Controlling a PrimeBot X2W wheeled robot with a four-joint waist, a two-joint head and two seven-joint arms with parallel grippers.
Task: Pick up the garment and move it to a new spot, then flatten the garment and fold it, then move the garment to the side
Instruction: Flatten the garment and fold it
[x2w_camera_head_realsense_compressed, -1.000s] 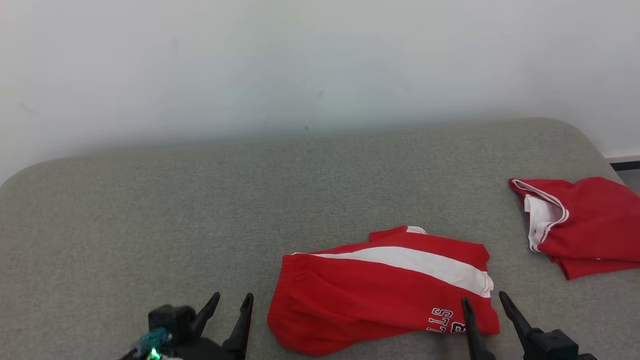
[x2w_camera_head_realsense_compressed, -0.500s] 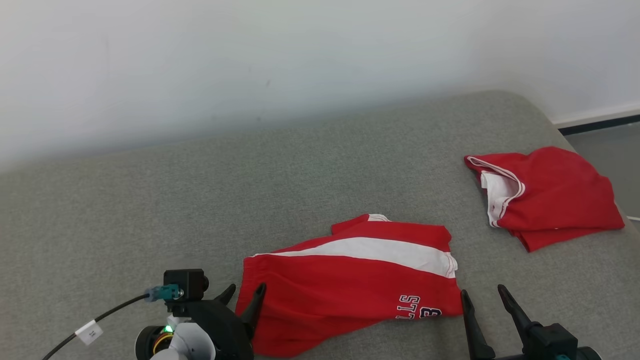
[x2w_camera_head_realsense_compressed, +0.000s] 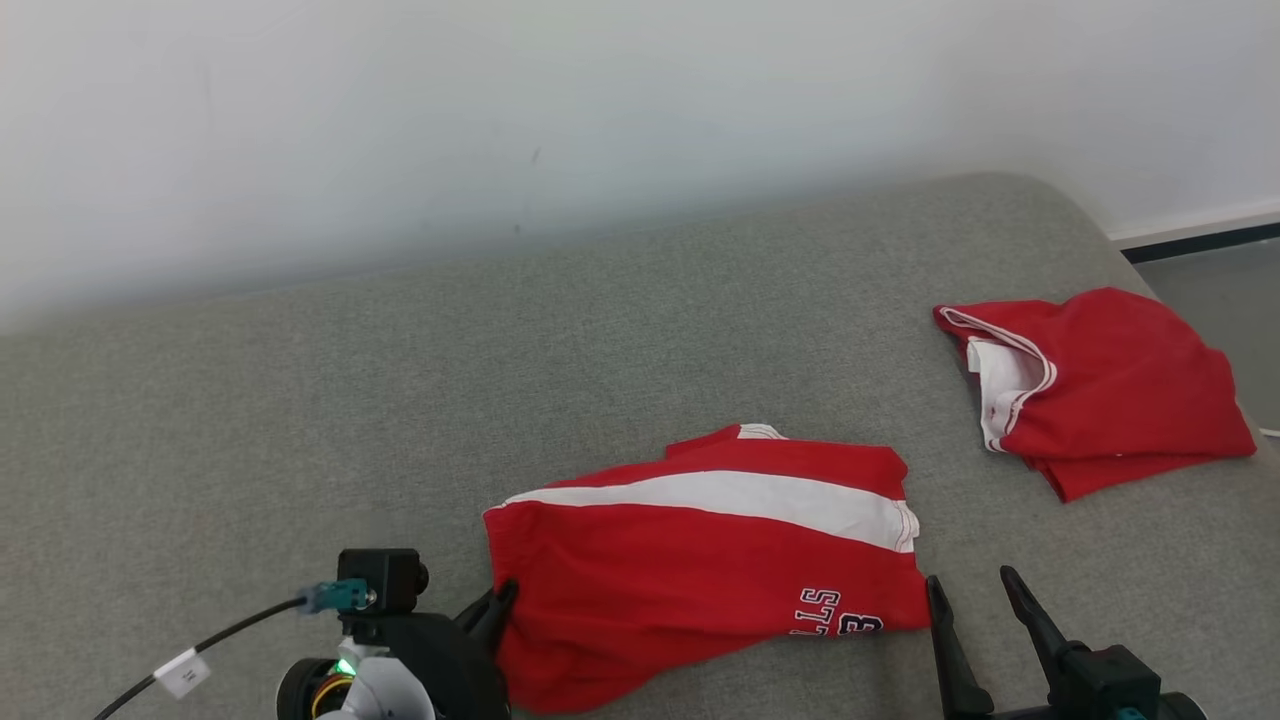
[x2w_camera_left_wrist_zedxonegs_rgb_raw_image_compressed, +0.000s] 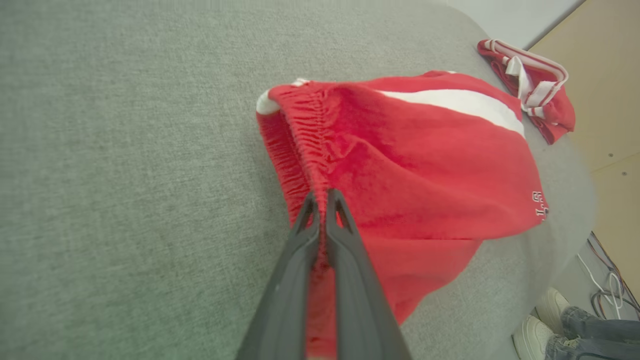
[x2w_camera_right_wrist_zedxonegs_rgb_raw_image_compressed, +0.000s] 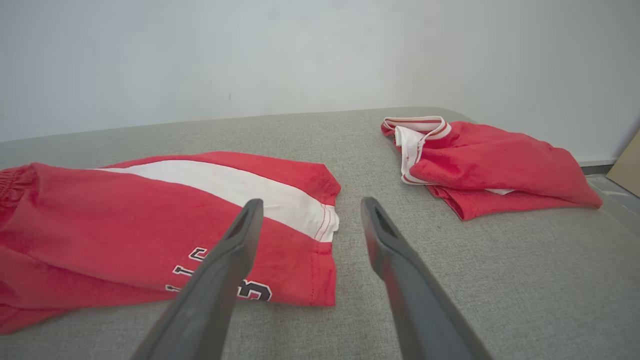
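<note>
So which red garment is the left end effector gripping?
The white-striped shorts, waistband pinched in the left end effector; the other red garment lies apart.

The right claw hides part of the lettering on the garment.

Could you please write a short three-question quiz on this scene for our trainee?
1. True or false: the left hand is shut on the waistband of the striped shorts.
2. The right hand is: A) open, holding nothing; B) shut on the shorts; C) shut and empty.
3. Fill in: in the head view, the second red garment lies to the shorts' ____.
Key: 1 true; 2 A; 3 right.
</note>
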